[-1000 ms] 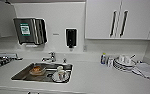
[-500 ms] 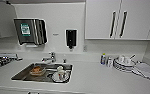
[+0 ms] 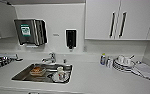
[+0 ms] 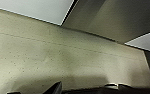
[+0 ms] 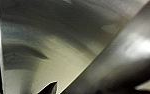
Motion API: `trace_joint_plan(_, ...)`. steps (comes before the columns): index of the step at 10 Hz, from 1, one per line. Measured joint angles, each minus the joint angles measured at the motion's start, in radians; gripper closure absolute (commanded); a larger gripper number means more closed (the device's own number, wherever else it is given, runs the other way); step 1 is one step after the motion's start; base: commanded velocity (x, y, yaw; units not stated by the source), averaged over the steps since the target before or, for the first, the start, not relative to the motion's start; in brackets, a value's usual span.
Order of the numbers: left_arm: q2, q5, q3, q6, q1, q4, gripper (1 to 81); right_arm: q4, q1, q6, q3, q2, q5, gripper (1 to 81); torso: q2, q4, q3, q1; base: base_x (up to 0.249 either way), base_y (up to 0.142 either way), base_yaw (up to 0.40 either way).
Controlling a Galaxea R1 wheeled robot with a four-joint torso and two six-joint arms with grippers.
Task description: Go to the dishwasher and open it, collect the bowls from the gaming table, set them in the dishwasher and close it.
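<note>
On white counter, one steel sink (image 3: 21, 75) holding one mug (image 3: 61, 74), one faucet (image 3: 50, 58), jaws' state unclear.

dishes (image 3: 58, 73) crowd sink (image 3: 21, 75); plates (image 3: 123, 65) right

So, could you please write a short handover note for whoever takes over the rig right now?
Tools: whether the left or the right one is open or shut cannot be told from the wrist views.
Position: the head view faces a white counter with a steel sink holding a mug and dishes; stacked plates sit to the right.
Job's things: the right wrist view looks close at a brushed steel surface, possibly the dishwasher front.
Done: nothing visibly.
Left: every step, judging by this.
</note>
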Motion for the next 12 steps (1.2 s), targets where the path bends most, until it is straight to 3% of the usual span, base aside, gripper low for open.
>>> trace_joint_plan(12,0.000,-0.004,0.000,0.000,-0.007,0.000,1.0,-0.012,0.013,0.001,-0.029,0.019,0.014,1.0,0.000,0.000,0.000,0.000,-0.011,0.000,0.000)
